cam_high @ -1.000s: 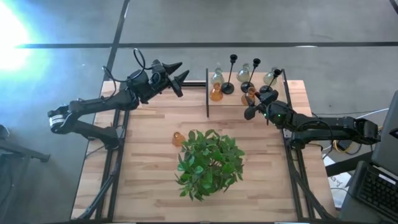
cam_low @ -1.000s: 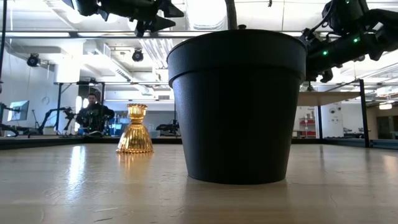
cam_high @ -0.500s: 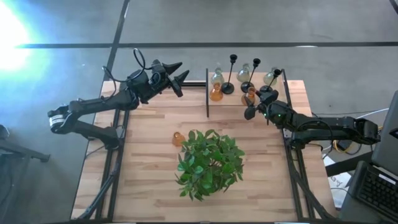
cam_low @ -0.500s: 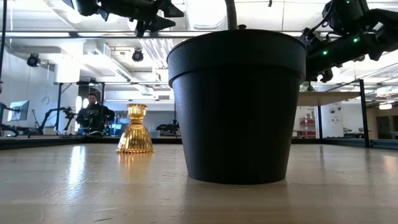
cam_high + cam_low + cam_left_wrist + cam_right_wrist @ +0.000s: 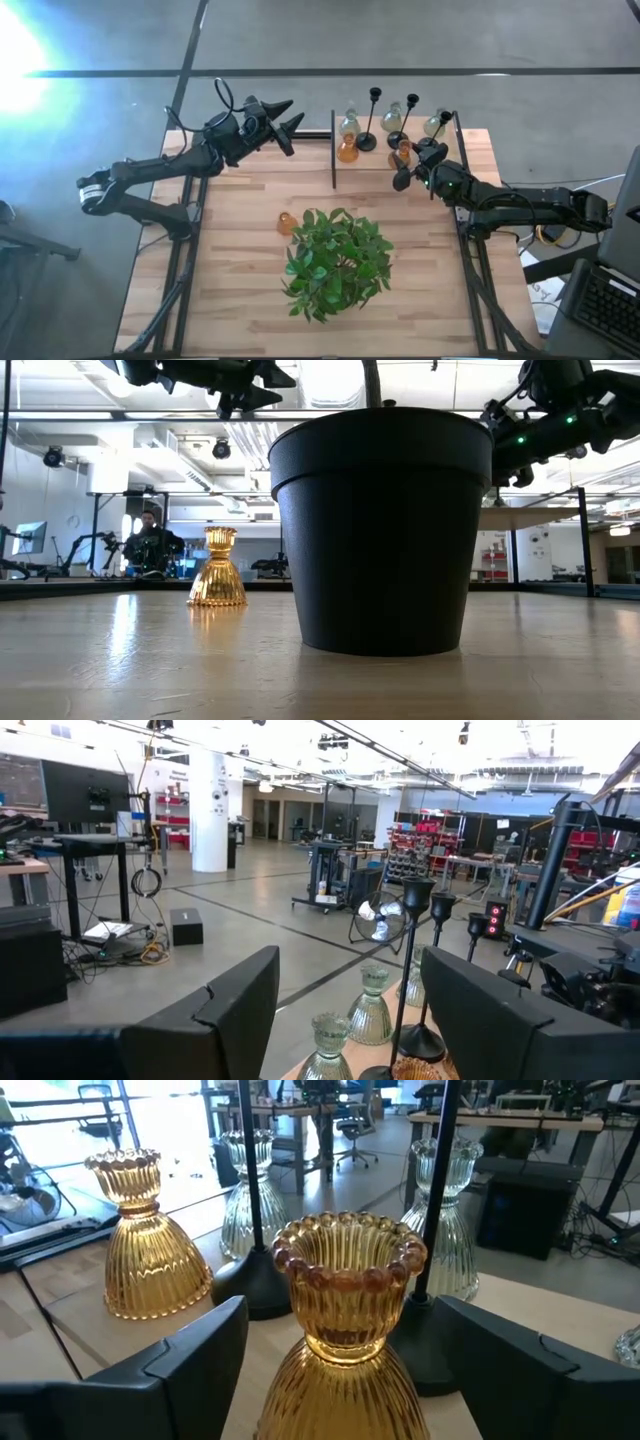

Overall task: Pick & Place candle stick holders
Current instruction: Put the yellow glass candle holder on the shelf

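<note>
Several candle stick holders stand on a raised board [image 5: 470, 140] at the table's far right: black thin-stemmed ones [image 5: 372, 115], clear glass ones [image 5: 392, 117] and amber glass ones [image 5: 347, 150]. My right gripper [image 5: 413, 162] is open, with one finger on each side of an amber holder [image 5: 345, 1295] without touching it. One more amber holder [image 5: 286, 222] stands on its base on the table beside the plant; it also shows in the low view [image 5: 218, 568]. My left gripper [image 5: 290, 113] is open and empty, raised over the table's far left.
A green leafy plant [image 5: 335, 262] in a black pot [image 5: 380, 530] stands mid-table. A black upright bar [image 5: 333, 150] marks the board's left end. Bare wood [image 5: 230, 260] lies left of the plant. A person [image 5: 150, 545] sits far off in the room.
My right gripper has crept a little toward the far edge, closer around the amber holder on the board.
</note>
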